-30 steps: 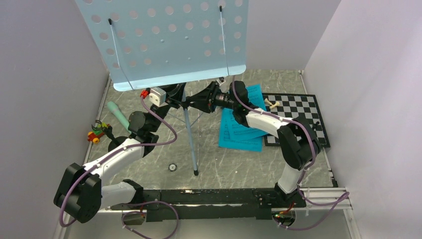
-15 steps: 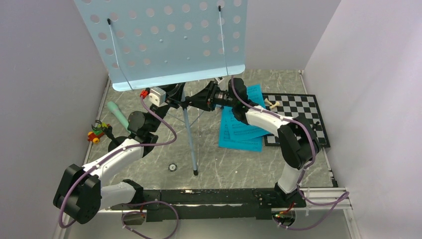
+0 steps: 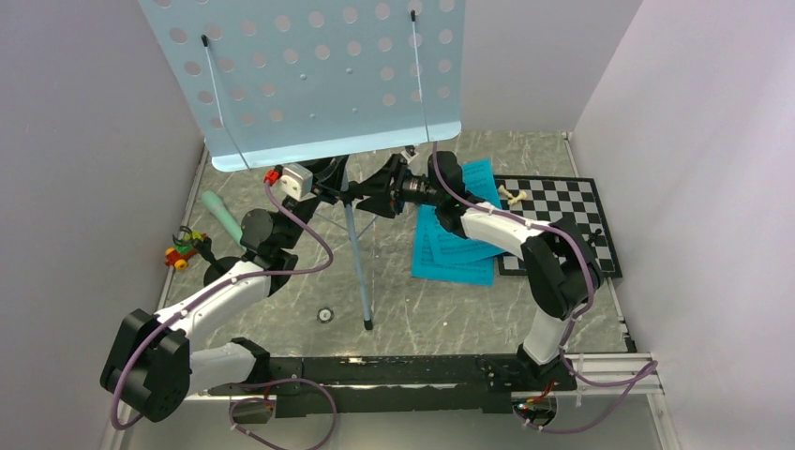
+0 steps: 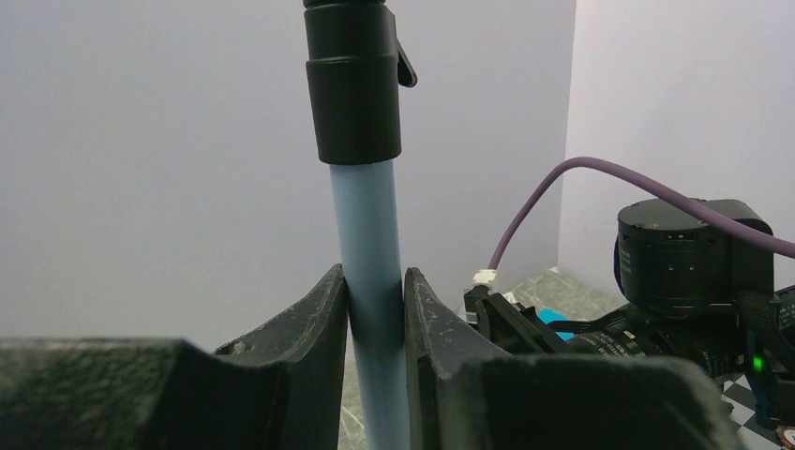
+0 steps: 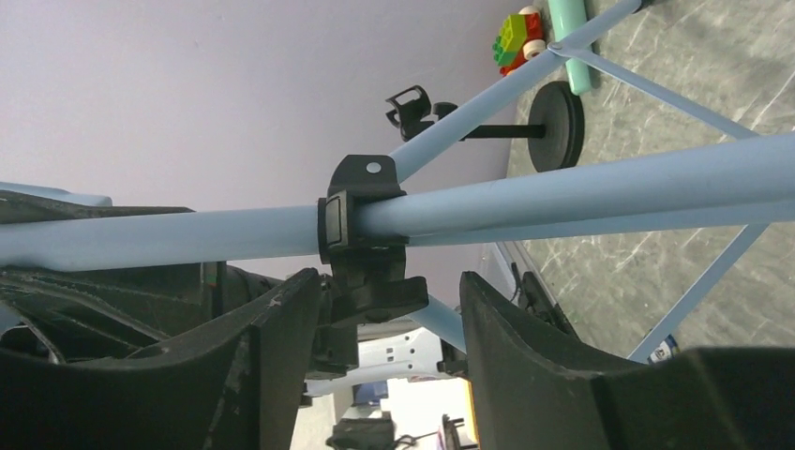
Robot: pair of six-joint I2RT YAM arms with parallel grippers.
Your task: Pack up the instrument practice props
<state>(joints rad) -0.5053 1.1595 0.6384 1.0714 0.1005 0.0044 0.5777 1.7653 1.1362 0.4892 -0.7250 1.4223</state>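
**State.** The music stand (image 3: pixel 358 262) is upright mid-table on its spread legs, with the tray (image 3: pixel 319 84) high and facing the overhead camera. The left gripper (image 4: pixel 375 291) is clamped on the pale-blue pole (image 4: pixel 370 216), just below a black collar (image 4: pixel 356 84). The right gripper (image 5: pixel 389 300) is open, its jaws on either side of a black clamp (image 5: pixel 361 234) on the pole where a leg brace joins. There is a clear gap on one side; whether the other side touches cannot be told.

**Risks (judgement).**
- The stand looks top-heavy. A sideways push on the clamp could turn the smooth round pole inside the left grip or tip the whole stand.
- If the clamp is loosened while the tray's weight rests on it, the upper section may slide down suddenly.
- If the right jaws close off-centre, they could catch the brace instead of the clamp.
- Folding legs could sweep whatever lies near their feet.

**Surroundings.**
- The music sheets (image 3: pixel 455 239) lie flat to the right of the stand, beneath the right forearm. Their edge meets the chessboard (image 3: pixel 562 220); whether they touch or overlap cannot be told.
- The microphone (image 3: pixel 223 214) lies to the left, near the round base of the microphone stand (image 5: pixel 555 112).
- A toy car (image 3: pixel 178 251) sits by the left wall.

**Obstructions.**
- The tray hides part of the left gripper from the overhead camera.
- The right arm covers the sheets.
- The stand's legs reach out toward both the sheets and the microphone.
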